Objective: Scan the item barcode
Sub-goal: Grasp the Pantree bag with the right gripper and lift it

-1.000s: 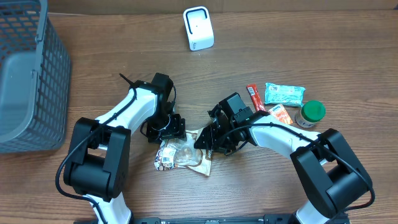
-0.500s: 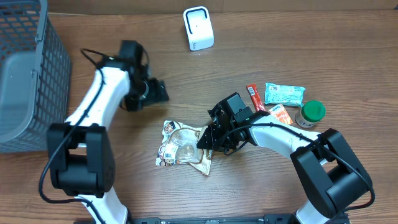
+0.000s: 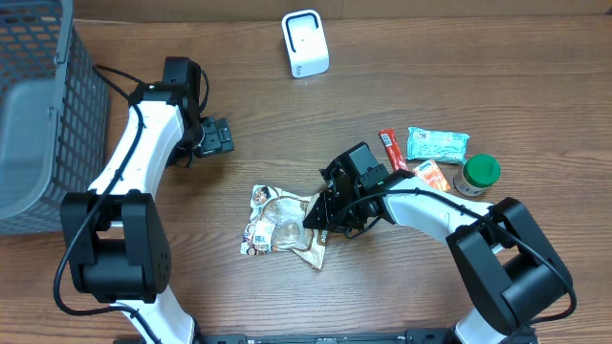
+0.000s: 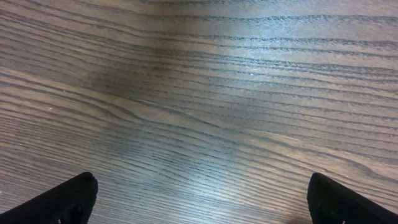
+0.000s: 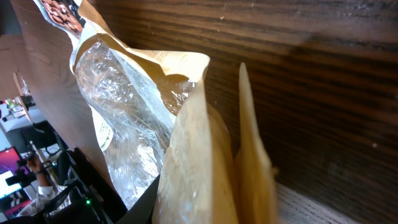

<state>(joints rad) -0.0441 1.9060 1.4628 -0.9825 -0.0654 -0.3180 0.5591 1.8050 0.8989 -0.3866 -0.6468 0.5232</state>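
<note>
The item is a tan snack pouch [image 3: 277,232] with a clear window, lying flat on the wooden table in the overhead view. My right gripper [image 3: 320,220] is shut on the pouch's right edge. In the right wrist view the tan edge of the pouch [image 5: 199,155] stands folded between the jaws of the right gripper [image 5: 205,211], and the crinkled window lies beyond it. My left gripper [image 3: 215,137] hangs open over bare wood, well up and left of the pouch. Its dark fingertips [image 4: 68,199] sit wide apart in the left gripper's [image 4: 202,205] own view. The white scanner [image 3: 305,43] stands at the back.
A grey mesh basket [image 3: 38,115] fills the far left. To the right lie a red stick pack [image 3: 392,150], a teal packet [image 3: 438,144], an orange packet [image 3: 432,176] and a green-lidded jar [image 3: 478,174].
My left arm has swung away from the pouch to the upper left, and its jaws have opened. The right gripper has closed further on the pouch's edge. The pouch has shifted slightly.
</note>
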